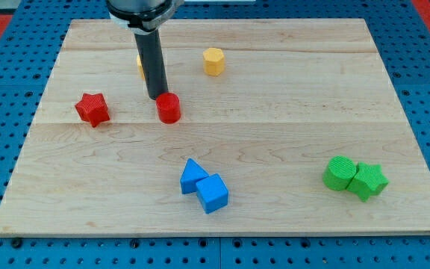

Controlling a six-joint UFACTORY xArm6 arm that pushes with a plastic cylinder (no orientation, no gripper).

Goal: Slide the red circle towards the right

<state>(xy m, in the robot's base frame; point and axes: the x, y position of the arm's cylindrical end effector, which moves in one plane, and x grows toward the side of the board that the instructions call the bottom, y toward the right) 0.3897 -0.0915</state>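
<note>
The red circle (169,107) is sitting in the upper left part of the frame on a pale wooden board (275,127), and my tip (157,98) is resting just at its upper left edge, touching it or very nearly so. The rod is ending in a bare tip with no claw, so it is holding nothing and only pressing against the side of the block. To the circle's left a red star (92,109) is lying well apart from it. Behind the rod a yellow block (139,63) is mostly hiding, its shape not readable, while a yellow hexagon (213,61) is standing near the top centre. The stretch of board to the circle's right is lying bare as far as the edge. Lower down, a blue triangle (192,176) and a blue cube (213,193) are touching each other at bottom centre, and a green circle (340,173) and a green star (368,181) are pressing together at lower right. The board is showing long grain lines and is lying on a blue perforated surface (6,90). The blocks are looking matte and chunky.
</note>
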